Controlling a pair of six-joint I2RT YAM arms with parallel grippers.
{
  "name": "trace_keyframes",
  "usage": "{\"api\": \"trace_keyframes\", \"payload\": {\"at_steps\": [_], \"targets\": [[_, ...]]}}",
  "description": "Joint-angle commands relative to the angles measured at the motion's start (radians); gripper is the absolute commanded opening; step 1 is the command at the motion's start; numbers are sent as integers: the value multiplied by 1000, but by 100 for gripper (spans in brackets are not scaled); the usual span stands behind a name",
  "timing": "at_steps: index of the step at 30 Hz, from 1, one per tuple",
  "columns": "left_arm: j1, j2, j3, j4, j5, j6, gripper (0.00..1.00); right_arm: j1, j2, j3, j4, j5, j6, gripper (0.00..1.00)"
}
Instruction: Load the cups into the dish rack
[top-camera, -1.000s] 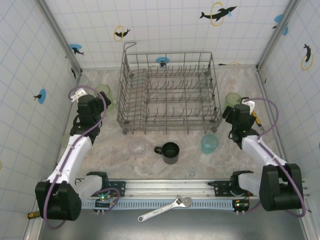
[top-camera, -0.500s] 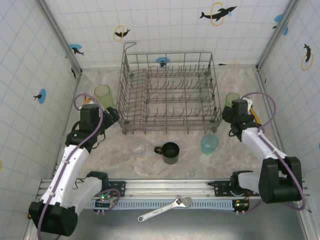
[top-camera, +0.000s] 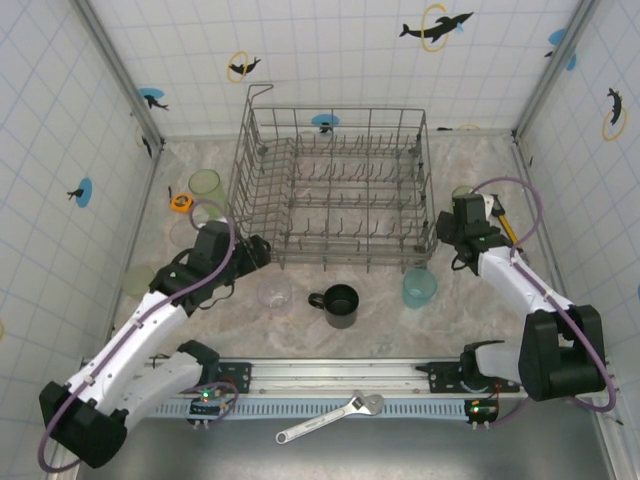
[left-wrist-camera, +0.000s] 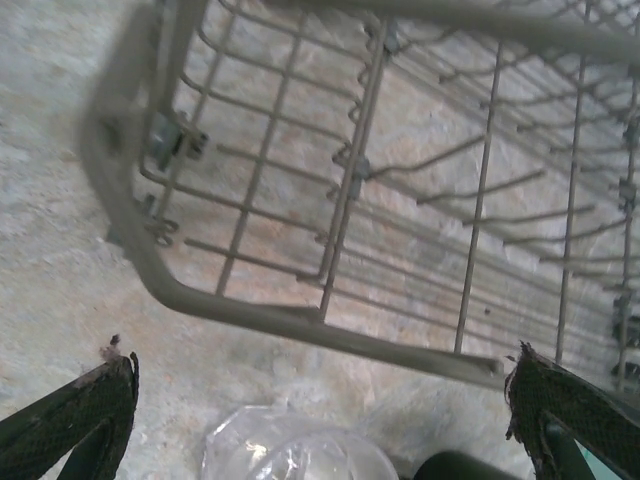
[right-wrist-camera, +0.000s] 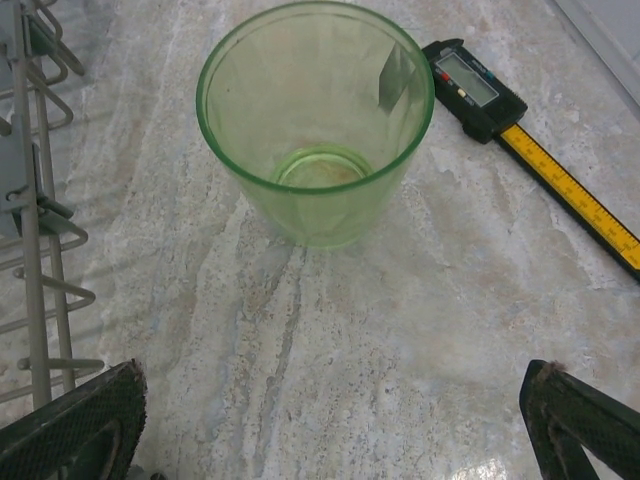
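Right pincer (right-wrist-camera: 325, 425) gapes empty, green cup (right-wrist-camera: 315, 130) upright on the counter (right-wrist-camera: 400, 330) at its 12 o'clock, beside the rack (right-wrist-camera: 30, 260). Left pincer (left-wrist-camera: 322, 358) stands wide, clear cup (left-wrist-camera: 300, 450) at 6 o'clock. Judged step: first pickup, so next advance and close on a rim

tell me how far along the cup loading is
Done: nothing; the grey wire dish rack holds no cups. In hand: nothing; both grippers are open, the right gripper facing a translucent light-green tumbler, the left gripper near a clear cup by the rack's corner. Left: those, the black handled mug, the teal tumbler, two more green tumblers and another clear cup.
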Motion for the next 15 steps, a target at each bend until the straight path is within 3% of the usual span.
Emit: {"api": "trace_keyframes", "payload": {"at_steps": [1, 9, 15], "targets": [[-81, 24, -1, -34, -96, -31, 98, 10, -15, 47, -33, -19, 2, 99], [-283, 164, 85, 28, -179, -56, 98, -5, 34, 94, -38, -94, -2, 99], [-328, 250, 100, 105, -171, -60, 98, -7, 101, 162, -32, -127, 3, 99]]}}
